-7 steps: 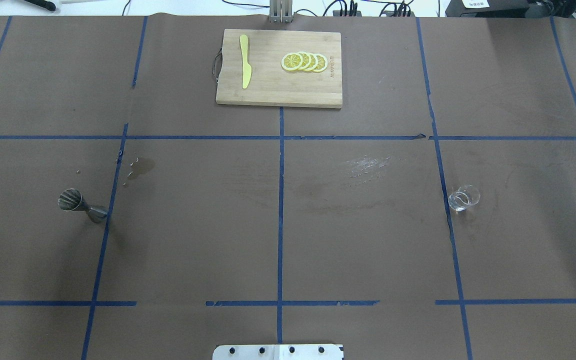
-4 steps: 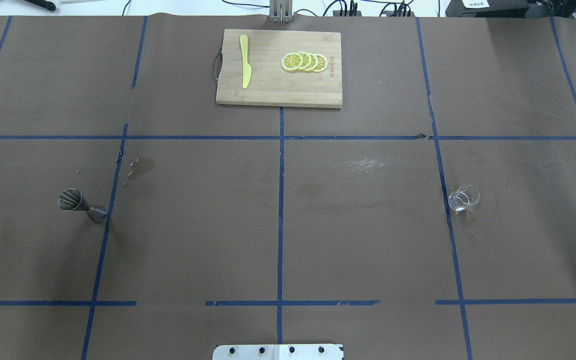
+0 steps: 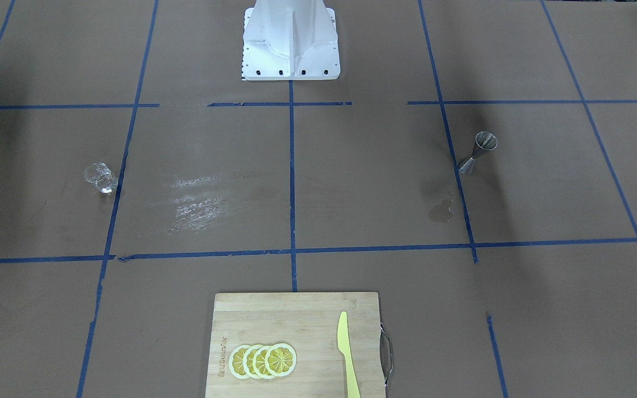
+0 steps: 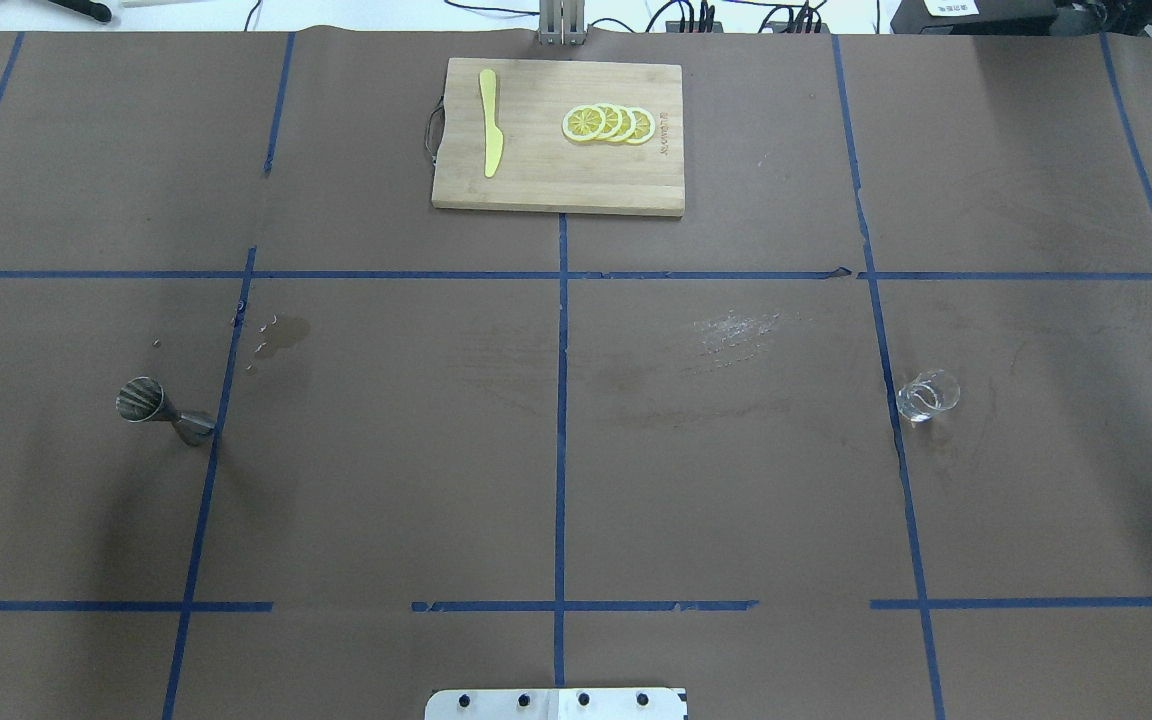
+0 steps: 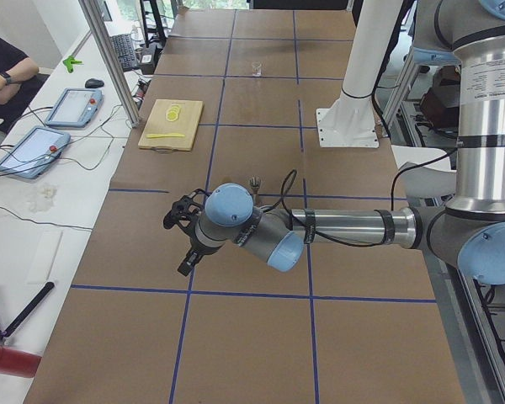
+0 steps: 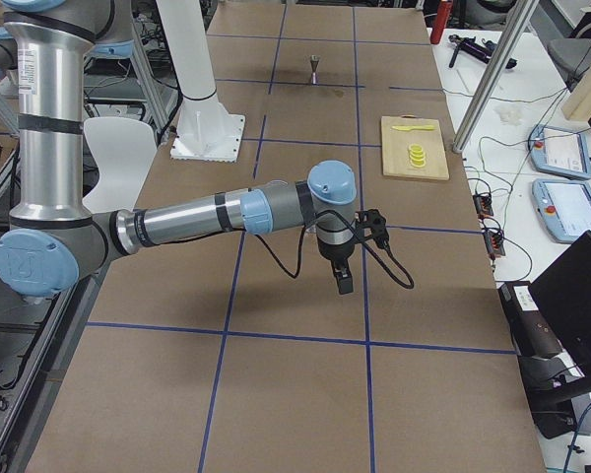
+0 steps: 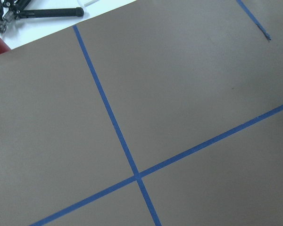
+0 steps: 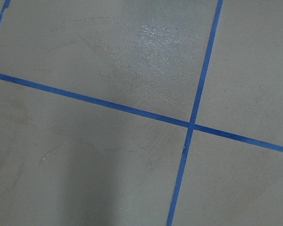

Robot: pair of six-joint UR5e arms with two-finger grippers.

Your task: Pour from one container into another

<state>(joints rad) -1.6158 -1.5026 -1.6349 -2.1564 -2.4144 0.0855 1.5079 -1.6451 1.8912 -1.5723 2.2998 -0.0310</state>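
Note:
A steel jigger [image 4: 164, 412] stands upright on the brown table cover, on my left side; it also shows as the jigger [image 3: 479, 152] in the front view and as the jigger [image 5: 254, 182] in the exterior left view. A small clear glass [image 4: 928, 396] stands on my right side, and the front view shows the same glass [image 3: 100, 177]. Neither arm appears in the overhead or front views. My left gripper [image 5: 185, 263] hangs over bare table short of the jigger. My right gripper [image 6: 345, 286] points down over bare table. I cannot tell whether either is open or shut.
A wooden cutting board [image 4: 556, 185] at the far middle carries lemon slices [image 4: 608, 124] and a yellow knife [image 4: 490, 136]. A dark wet stain [image 4: 286, 335] lies beyond the jigger. A person's arm [image 5: 4, 71] and tablets [image 5: 71, 105] are at the side desk.

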